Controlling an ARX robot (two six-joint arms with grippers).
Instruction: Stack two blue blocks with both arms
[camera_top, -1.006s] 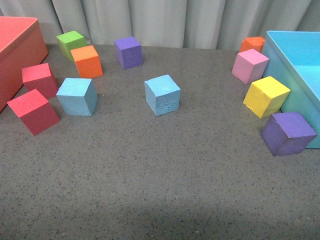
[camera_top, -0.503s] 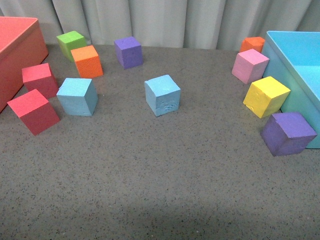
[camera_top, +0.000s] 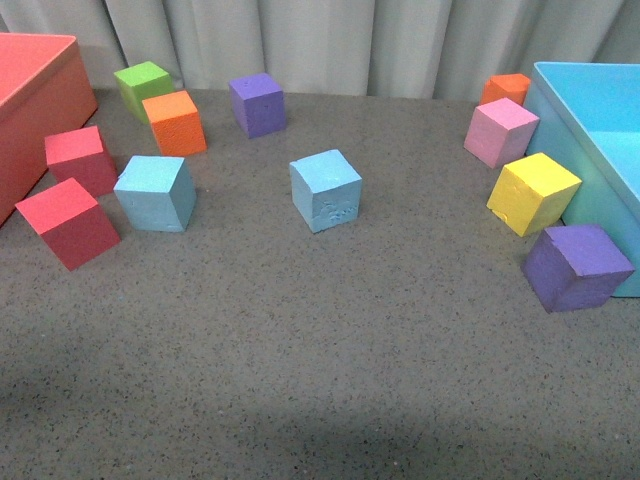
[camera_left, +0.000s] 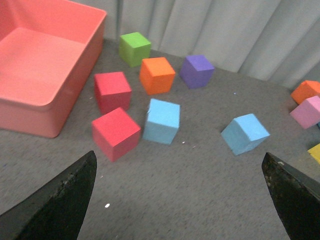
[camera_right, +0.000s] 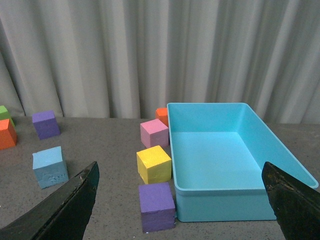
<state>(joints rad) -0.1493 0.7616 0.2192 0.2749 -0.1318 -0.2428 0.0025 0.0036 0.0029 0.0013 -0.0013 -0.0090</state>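
Clock: read in the front view, with 12 pointing away from the robot.
Scuffed blue block: a light sky-blue foam cube with pitted marks low on its near face.
Scuffed block, place: flat on the grey table, about 12 o'clock from the table's middle, apart from every other cube.
Scuffed block, facing: all sides are equal, so it has no long axis. It is turned a little, with the marked face toward about 5 o'clock.
Smooth blue block: same colour and size, with clean faces.
Smooth block, place: flat on the table at 9 o'clock of the scuffed one, well apart from it.
Smooth block, facing: near face toward about 6 o'clock.
Smooth block, neighbours: 1 red cube at 10 o'clock and another red one just beside it at 8 o'clock. An orange cube is at 12 o'clock.
Stack: both blue blocks rest on the table, neither on the other.
Left gripper: jaws spread wide apart above the table, with both blue blocks ahead of it.
Right gripper: jaws spread wide apart, facing the light blue bin.
Light blue bin: at the table's 3 o'clock edge, with a purple cube, a yellow cube and a pink cube along its side.
Red bin: at the 10 o'clock edge.
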